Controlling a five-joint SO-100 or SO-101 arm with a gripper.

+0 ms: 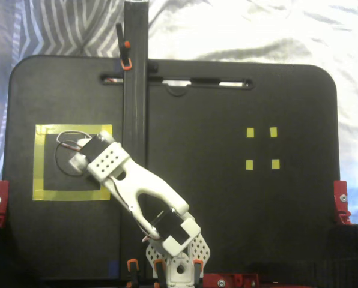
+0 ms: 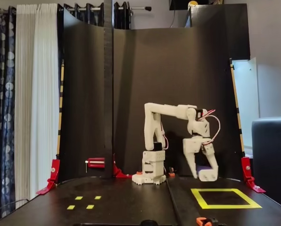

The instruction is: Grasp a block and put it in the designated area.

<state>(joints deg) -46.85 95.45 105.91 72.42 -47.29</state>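
Most of the work is looking done: the gripper [image 2: 202, 174] is pinching the block [image 2: 204, 167] and hanging above the designated area [image 2: 225, 198], leaving, I judge, lowering and release.

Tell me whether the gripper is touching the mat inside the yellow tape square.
Apart. The front-facing fixed view shows the gripper hanging above the yellow tape square, with dark backdrop visible between its tip and the mat.
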